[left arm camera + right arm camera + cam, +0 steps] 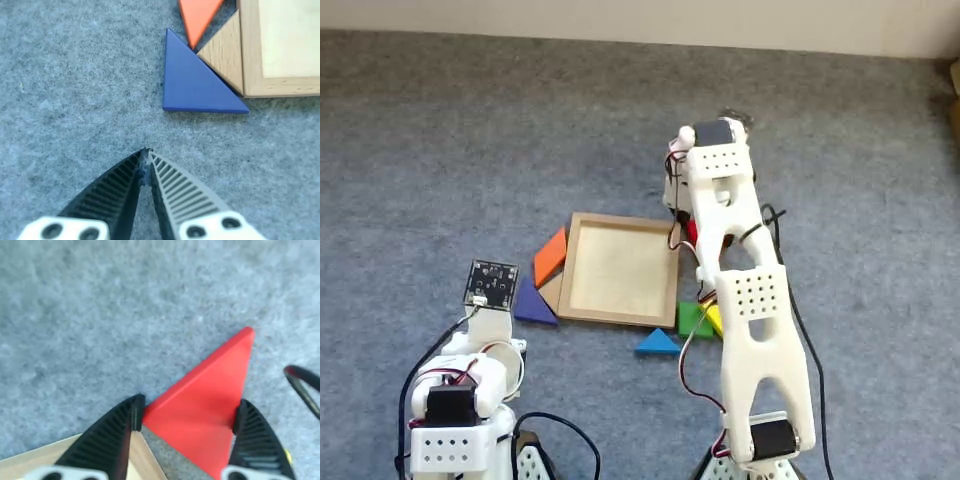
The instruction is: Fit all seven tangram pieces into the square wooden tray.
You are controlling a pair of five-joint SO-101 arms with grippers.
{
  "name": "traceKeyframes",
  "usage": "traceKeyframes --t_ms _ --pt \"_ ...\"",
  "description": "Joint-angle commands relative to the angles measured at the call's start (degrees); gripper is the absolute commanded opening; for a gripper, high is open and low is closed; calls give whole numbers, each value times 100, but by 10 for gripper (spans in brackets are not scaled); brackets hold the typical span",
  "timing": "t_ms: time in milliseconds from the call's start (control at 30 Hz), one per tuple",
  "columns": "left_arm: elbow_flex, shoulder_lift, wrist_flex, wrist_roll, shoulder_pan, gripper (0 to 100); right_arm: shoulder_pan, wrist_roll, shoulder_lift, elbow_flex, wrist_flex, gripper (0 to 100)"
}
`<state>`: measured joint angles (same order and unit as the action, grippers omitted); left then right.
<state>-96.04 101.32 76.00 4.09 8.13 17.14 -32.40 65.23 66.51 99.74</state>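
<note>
the right gripper (190, 405) spreads its fingers (115, 435) wide astride the red triangle (210, 385) beside the tray (620, 222), likely to pinch it; the left gripper (146, 160) waits closed, empty.

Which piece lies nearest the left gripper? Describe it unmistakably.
Find the square wooden tray on the grey carpet, then its left edge, where three pieces cluster. At the lower corner in the high view lies the dark blue triangle, the only blue one there, against a plain wooden triangle, with an orange piece beyond.
</note>
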Motion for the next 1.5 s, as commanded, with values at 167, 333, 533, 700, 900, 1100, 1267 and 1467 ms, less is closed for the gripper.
traceKeyframes --t_ms 167,333,533,700,900,1100,1267,1467 --pt "-110 295 35 -26 -101 5 -4 88 -295 -13 119 189" --pt "-110 295 35 -26 -101 5 -4 88 -875 -66 119 189" --pt "-110 295 35 -26 -101 5 4 88 -1182 -75 119 189" --pt "-110 295 35 -26 -101 5 4 123 -1174 -75 119 189" --pt "-110 295 35 -26 -101 5 145 914 -1182 -92 119 189" --pt "-110 295 35 -26 -101 5 268 1204 -1121 -101 119 189" --pt "-110 295 35 -26 -101 5 268 1222 -1121 -602 101 253" --pt "-110 295 35 -26 -101 5 286 1213 -1130 -1182 84 383"
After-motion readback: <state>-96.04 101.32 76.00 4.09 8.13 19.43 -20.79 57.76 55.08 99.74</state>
